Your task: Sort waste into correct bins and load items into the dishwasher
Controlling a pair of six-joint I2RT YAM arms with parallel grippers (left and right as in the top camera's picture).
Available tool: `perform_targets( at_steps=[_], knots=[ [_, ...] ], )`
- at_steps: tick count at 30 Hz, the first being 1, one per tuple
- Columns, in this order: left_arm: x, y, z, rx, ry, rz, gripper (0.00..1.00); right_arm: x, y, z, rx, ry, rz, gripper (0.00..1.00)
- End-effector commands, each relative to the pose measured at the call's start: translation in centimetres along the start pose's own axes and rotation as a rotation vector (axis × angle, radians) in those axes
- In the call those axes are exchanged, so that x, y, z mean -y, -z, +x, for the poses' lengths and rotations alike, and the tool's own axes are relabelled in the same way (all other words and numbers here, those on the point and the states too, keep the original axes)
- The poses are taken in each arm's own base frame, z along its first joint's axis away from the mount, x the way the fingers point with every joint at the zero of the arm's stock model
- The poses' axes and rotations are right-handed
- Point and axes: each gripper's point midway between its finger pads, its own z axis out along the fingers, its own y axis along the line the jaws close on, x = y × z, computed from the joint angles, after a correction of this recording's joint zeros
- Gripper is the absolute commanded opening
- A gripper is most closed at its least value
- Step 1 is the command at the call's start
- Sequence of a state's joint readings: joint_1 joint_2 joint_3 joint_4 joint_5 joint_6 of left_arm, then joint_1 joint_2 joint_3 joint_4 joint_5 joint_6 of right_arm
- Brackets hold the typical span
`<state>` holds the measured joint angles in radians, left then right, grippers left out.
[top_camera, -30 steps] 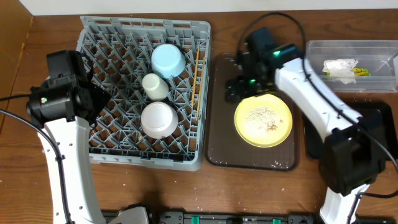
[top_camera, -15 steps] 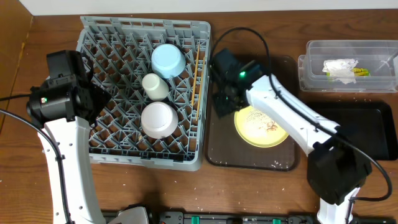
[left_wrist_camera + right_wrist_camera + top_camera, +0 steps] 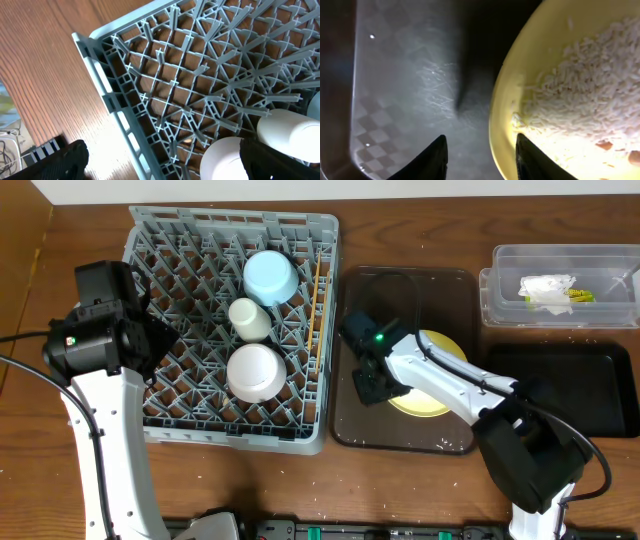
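Currently: right gripper (image 3: 482, 159), fingers spread, is straddling the left rim of the yellow plate (image 3: 506, 107), which is carrying beige crumbs (image 3: 580, 85) and lying on the brown tray (image 3: 400, 435). Left gripper (image 3: 165, 169), fingers apart and gripping nothing, is hovering over the dish rack (image 3: 165, 75) corner. Wrapper (image 3: 548, 290) is sitting in the clear tub (image 3: 560, 255).

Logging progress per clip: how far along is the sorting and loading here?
Done: blue bowl, cup, white bowl and chopsticks sit in the rack; wrapper is in the tub. In hand: right fingers open astride the plate rim. To do: bin the crumbs, rack the plate.
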<state>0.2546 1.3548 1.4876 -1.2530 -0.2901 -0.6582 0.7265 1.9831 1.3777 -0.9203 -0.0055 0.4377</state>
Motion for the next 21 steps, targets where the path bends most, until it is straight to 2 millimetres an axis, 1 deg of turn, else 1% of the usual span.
perform_targets(
  at_steps=[1, 4, 8, 10, 13, 17, 21],
  knots=[
    [-0.1, 0.4, -0.4, 0.013, 0.023, 0.006, 0.98, -0.4, 0.0, -0.2, 0.022, -0.015, 0.007, 0.40],
    [-0.1, 0.4, -0.4, 0.013, 0.023, 0.006, 0.98, -0.4, -0.1, -0.8, 0.049, -0.016, 0.008, 0.30],
    [-0.1, 0.4, -0.4, 0.013, 0.023, 0.006, 0.98, 1.1, -0.3, -1.8, 0.112, -0.054, 0.091, 0.29],
    [-0.1, 0.4, -0.4, 0.013, 0.023, 0.006, 0.98, 1.4, -0.4, -2.2, 0.138, -0.056, 0.109, 0.29],
    [-0.1, 0.4, -0.4, 0.013, 0.023, 0.006, 0.98, 1.1, -0.5, -3.0, 0.174, -0.060, 0.096, 0.29],
    [-0.1, 0.4, -0.4, 0.013, 0.023, 0.006, 0.98, 0.5, -0.3, -4.3, 0.223, -0.065, 0.071, 0.24],
    [-0.1, 0.4, -0.4, 0.013, 0.023, 0.006, 0.98, 0.3, -0.2, -4.8, 0.245, -0.067, 0.060, 0.24]
  ],
)
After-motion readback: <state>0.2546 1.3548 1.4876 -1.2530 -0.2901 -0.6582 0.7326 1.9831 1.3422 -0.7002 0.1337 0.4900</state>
